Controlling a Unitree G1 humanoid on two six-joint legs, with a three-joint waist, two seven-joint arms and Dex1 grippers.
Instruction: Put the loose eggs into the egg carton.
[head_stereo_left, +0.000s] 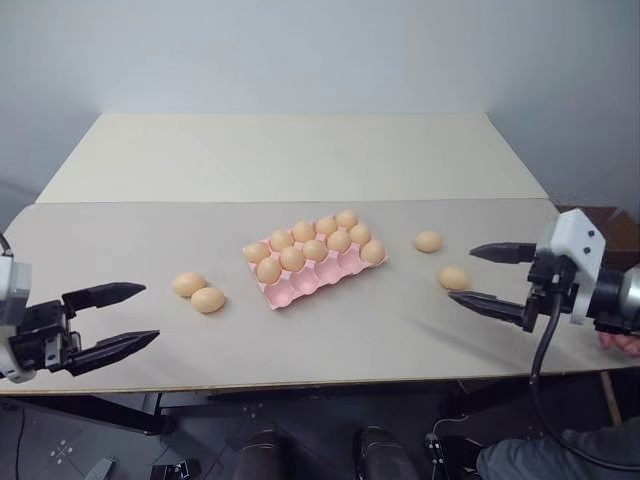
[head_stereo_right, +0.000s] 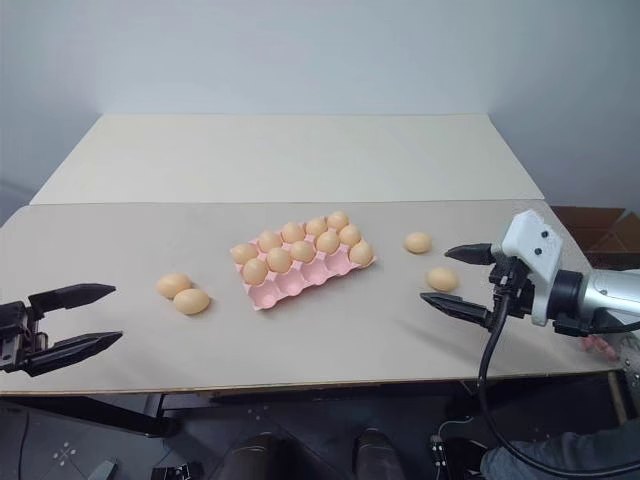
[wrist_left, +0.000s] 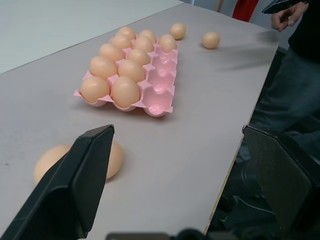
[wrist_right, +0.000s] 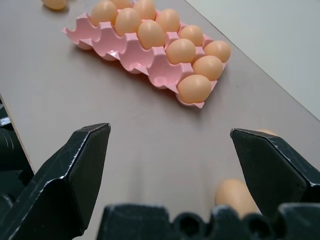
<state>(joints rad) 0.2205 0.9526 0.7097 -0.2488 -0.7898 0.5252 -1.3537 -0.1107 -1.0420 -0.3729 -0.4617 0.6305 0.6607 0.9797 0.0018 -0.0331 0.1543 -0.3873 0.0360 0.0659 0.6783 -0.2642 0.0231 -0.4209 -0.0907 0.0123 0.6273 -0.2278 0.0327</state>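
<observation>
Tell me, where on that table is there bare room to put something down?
The far half of the table behind the egg carton is bare, and so is the near strip in front of it. It is crowded beside the carton: two loose eggs on the left, two on the right by the right gripper.

The left gripper (head_stereo_left: 128, 318) sits at the lower left of the head view, its arm entering from the left edge, the two black fingers pointing toward the centre right, jaws spread wide with nothing between them. The right gripper (head_stereo_left: 482, 275) sits at the mid right, its white wrist housing near the right edge, fingers pointing toward the left, jaws likewise spread wide and empty. Both hover above the worktop (head_stereo_left: 300, 340).
</observation>
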